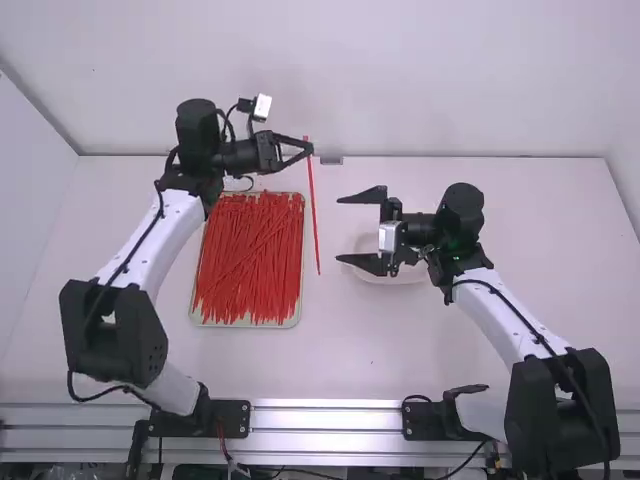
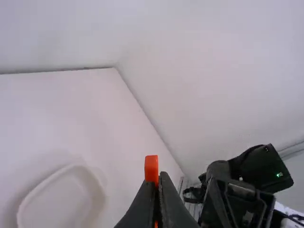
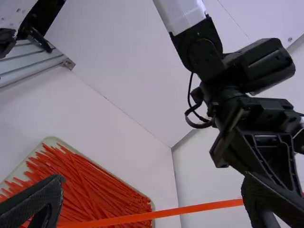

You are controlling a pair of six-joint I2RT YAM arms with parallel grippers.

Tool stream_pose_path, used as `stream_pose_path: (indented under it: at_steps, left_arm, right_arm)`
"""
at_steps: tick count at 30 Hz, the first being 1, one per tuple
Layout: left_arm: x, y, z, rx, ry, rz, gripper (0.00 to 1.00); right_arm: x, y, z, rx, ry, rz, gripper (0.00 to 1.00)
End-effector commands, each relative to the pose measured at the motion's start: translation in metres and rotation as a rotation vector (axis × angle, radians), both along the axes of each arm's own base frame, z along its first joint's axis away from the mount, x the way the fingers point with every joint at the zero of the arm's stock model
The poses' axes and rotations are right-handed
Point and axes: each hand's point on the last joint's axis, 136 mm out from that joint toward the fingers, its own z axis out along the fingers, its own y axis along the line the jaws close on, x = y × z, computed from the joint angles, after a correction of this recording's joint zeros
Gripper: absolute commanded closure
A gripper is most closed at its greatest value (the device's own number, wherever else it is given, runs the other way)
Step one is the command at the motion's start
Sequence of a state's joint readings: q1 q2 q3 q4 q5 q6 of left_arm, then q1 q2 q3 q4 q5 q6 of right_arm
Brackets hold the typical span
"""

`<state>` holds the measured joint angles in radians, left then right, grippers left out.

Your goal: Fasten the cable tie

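Cable tie (image 1: 314, 215) hangs vertically, pinched in left jaws.

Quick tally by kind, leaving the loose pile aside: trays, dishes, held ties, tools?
Beige flat tray: 1
White shallow plastic dish: 1
Red plastic cable tie, clamped in left tool: 1
Black two-finger tools, left tool and right tool: 2
Total: 5

The left end effector (image 2: 156, 184) is pinching an orange cable tie (image 2: 151, 167) between its two black fingers (image 2: 141, 205), which are pressing together around it, with the tie's blunt end poking out just past the tips. Beyond them, a shallow white dish (image 2: 71, 167) is lying on the white surface (image 2: 61, 109). To one side, the right arm's black housing (image 2: 240, 192) is showing a small green light (image 2: 278, 175).
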<state>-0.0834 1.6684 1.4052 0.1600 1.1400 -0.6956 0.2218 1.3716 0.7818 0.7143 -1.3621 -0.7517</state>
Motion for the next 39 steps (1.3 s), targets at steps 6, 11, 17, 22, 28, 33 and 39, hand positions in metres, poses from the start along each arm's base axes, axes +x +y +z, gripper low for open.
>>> stream_pose_path:
  at_steps: [6, 11, 17, 22, 28, 33, 39]
  left_arm:
    - [0.015, 0.021, 0.008, -0.066, 0.072, -0.074, 0.98]
    - [0.026, 0.026, -0.01, -0.08, 0.156, -0.067, 0.98]
    - [0.022, 0.023, -0.027, -0.111, 0.287, -0.126, 0.98]
    - [0.018, 0.023, -0.033, -0.114, 0.341, -0.136, 0.98]
    - [0.002, 0.01, -0.031, -0.114, 0.322, -0.229, 0.98]
    - [0.0, 0.003, -0.032, -0.11, 0.321, -0.242, 0.98]
    - [-0.002, 0.002, -0.034, -0.111, 0.332, -0.248, 0.98]
  right_arm:
    - [-0.008, 0.0, 0.007, 0.006, -0.072, 0.06, 0.0]
    - [-0.008, 0.0, 0.002, 0.006, -0.181, 0.059, 0.0]
    - [-0.008, 0.0, -0.012, -0.004, -0.369, 0.057, 0.0]
    - [-0.01, 0.0, -0.023, -0.011, -0.5, 0.064, 0.0]
    - [-0.011, -0.001, -0.027, -0.014, -0.529, 0.068, 0.0]
    - [-0.012, 0.004, -0.029, -0.013, -0.527, 0.079, 0.0]
    - [-0.008, 0.021, -0.038, -0.051, -0.558, 0.055, 0.0]
